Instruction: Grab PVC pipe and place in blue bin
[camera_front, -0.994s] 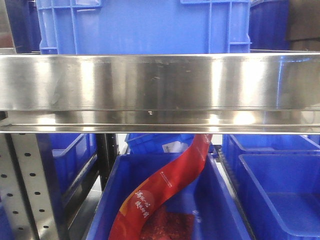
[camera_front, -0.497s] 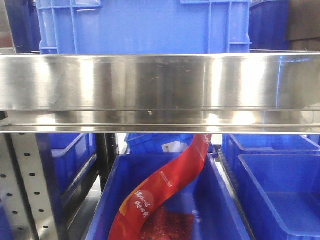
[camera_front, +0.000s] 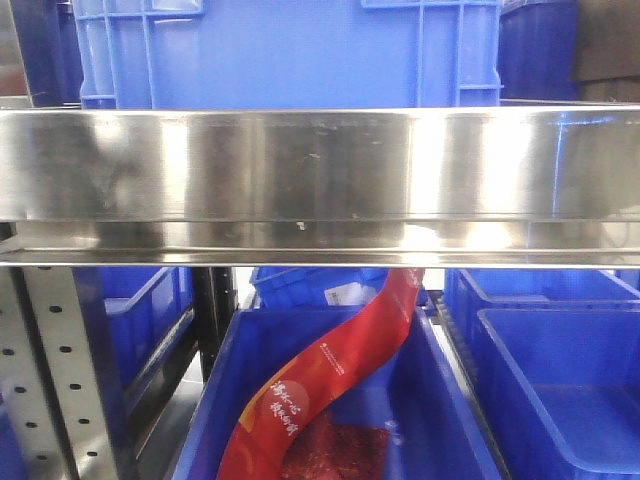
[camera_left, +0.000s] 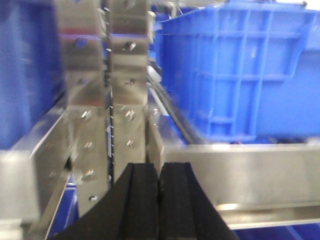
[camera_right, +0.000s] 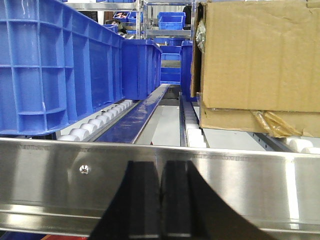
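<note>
The PVC pipe is out of view in every frame. In the front view a large blue bin (camera_front: 290, 50) stands on the upper shelf. Below the shelf another blue bin (camera_front: 215, 390) holds a red printed bag (camera_front: 340, 370). My left gripper (camera_left: 160, 172) is shut with its black pads pressed together and nothing between them. It sits close to a steel upright (camera_left: 100, 100) and a shelf rail, left of a blue bin (camera_left: 240, 75). My right gripper (camera_right: 160, 200) shows as a dark shut pair against the steel rail (camera_right: 240, 185), with nothing held.
A broad steel shelf rail (camera_front: 320, 170) spans the front view. On the roller track (camera_right: 100, 122) behind the rail, blue bins (camera_right: 55, 65) stand on the left and a cardboard box (camera_right: 260, 55) on the right. More blue bins (camera_front: 560, 380) sit at the lower right.
Only the dim reflections on the left part of the steel rail shift slightly. The bins and the red bag stay where they were.
</note>
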